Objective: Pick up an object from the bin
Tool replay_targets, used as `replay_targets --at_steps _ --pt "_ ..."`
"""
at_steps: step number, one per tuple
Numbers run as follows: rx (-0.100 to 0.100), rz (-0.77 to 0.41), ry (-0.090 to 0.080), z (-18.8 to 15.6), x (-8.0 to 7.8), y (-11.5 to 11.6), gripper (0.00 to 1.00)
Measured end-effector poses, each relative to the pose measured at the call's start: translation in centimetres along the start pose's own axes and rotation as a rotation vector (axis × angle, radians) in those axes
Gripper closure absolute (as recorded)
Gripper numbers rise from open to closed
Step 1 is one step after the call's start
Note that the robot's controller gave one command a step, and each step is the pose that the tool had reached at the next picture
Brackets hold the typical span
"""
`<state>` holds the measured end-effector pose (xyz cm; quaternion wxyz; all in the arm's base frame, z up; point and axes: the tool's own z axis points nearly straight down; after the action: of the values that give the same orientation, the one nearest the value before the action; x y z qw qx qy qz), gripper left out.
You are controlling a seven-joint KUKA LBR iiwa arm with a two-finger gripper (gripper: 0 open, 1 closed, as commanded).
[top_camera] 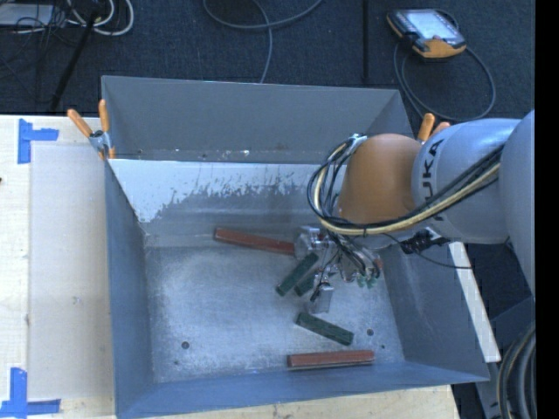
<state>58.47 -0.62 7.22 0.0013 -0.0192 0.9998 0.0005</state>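
The tool (321, 279) is at the dark green bar (294, 280), right of centre. Its opening I cannot tell. Centre across the bar before closing.

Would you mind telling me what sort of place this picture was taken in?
Most likely a robotics lab or test cell: a KUKA arm reaches into a grey metal bin, cables trail over dark carpet, and what looks like a control pendant lies on the floor.
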Motion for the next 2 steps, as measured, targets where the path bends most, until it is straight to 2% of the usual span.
replay_targets --at_steps 1,2 --pt "0.001 -0.233 -0.005 -0.05 -1.38 -1.46 1.0" --pt "0.001 -0.232 -0.005 -0.05 -1.38 -1.47 1.0"
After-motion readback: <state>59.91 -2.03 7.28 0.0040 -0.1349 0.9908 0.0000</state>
